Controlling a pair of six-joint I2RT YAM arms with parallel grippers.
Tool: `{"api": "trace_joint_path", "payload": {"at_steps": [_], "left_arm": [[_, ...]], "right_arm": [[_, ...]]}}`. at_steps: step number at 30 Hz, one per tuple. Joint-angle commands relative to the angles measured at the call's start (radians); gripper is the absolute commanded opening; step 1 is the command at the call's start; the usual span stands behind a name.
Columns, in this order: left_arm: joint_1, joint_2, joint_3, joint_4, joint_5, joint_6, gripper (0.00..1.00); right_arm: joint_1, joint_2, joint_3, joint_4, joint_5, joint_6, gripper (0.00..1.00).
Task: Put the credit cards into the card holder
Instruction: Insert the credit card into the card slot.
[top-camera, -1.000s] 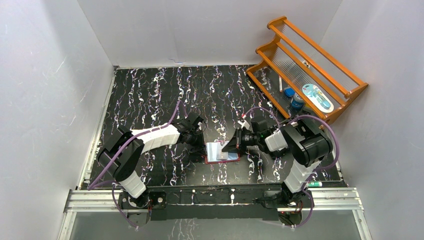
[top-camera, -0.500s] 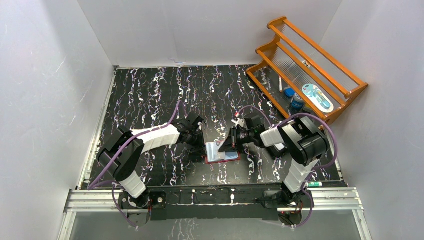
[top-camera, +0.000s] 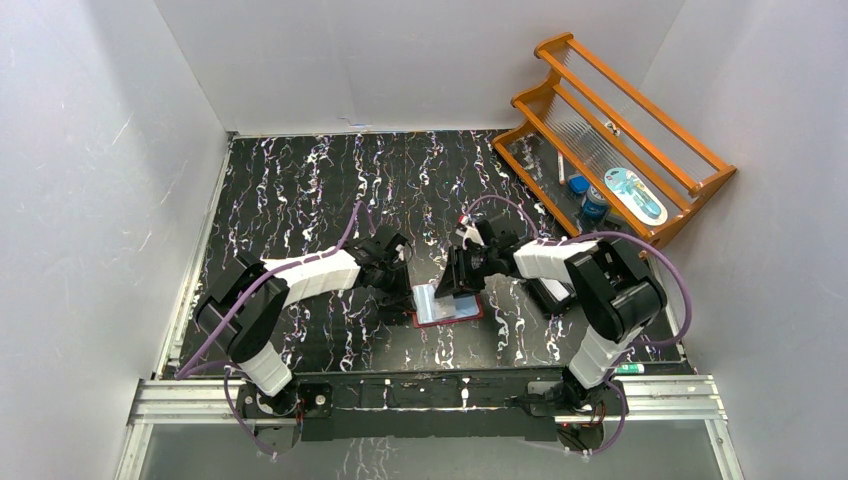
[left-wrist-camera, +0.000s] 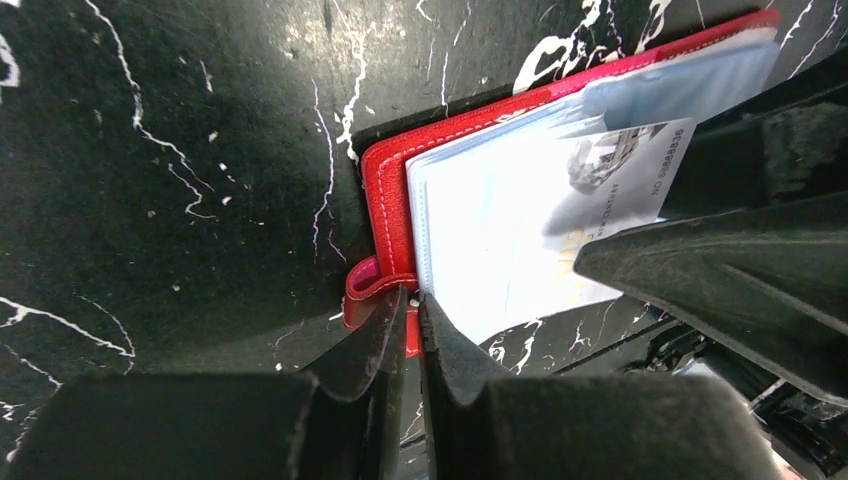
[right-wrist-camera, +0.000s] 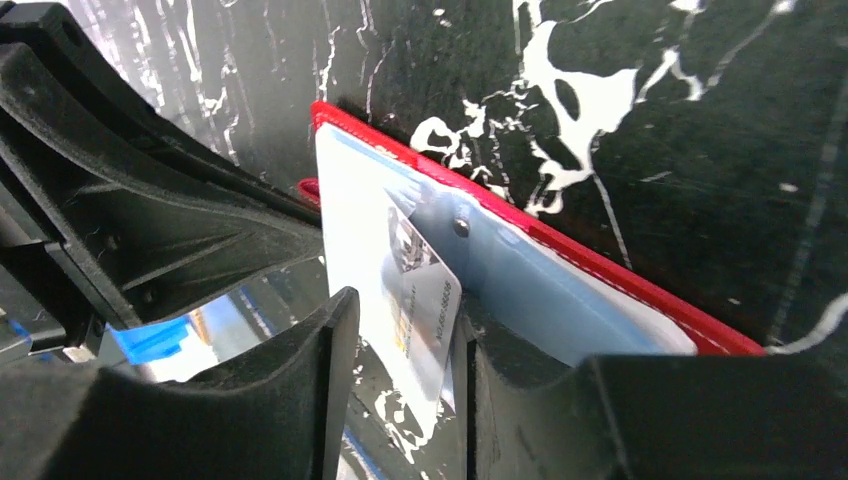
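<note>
1. The card holder lies open on the table, between both arms.
2. A pale card sits partly in a pocket. Its long axis points out toward the right gripper, the nearer one, whose jaws stand loosely apart around the card's free end.
3. The left gripper pinches the card holder's red edge.
4. Since a second ago, the right gripper has reached further over the card holder and let go.
</note>
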Motion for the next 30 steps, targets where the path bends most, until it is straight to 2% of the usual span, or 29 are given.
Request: {"api": "trace_joint_path", "payload": {"at_steps": [1, 8, 18, 25, 30], "left_arm": [[-0.008, -0.003, -0.031, -0.015, 0.006, 0.004, 0.09], [-0.008, -0.012, -0.019, -0.011, 0.019, 0.000, 0.09], [-0.008, -0.001, -0.034, 0.009, 0.031, -0.007, 0.09], [-0.008, -0.002, -0.033, 0.014, 0.032, -0.009, 0.09], [-0.008, 0.005, -0.030, 0.017, 0.038, -0.009, 0.09]], "right_arm": [[-0.003, -0.058, 0.049, -0.171, 0.196, -0.093, 0.48], [0.002, -0.115, 0.068, -0.219, 0.247, -0.091, 0.48], [0.041, -0.097, 0.029, -0.134, 0.240, -0.030, 0.43], [0.088, -0.063, 0.045, -0.095, 0.224, 0.000, 0.31], [0.128, -0.062, 0.050, -0.063, 0.212, 0.039, 0.29]]}}
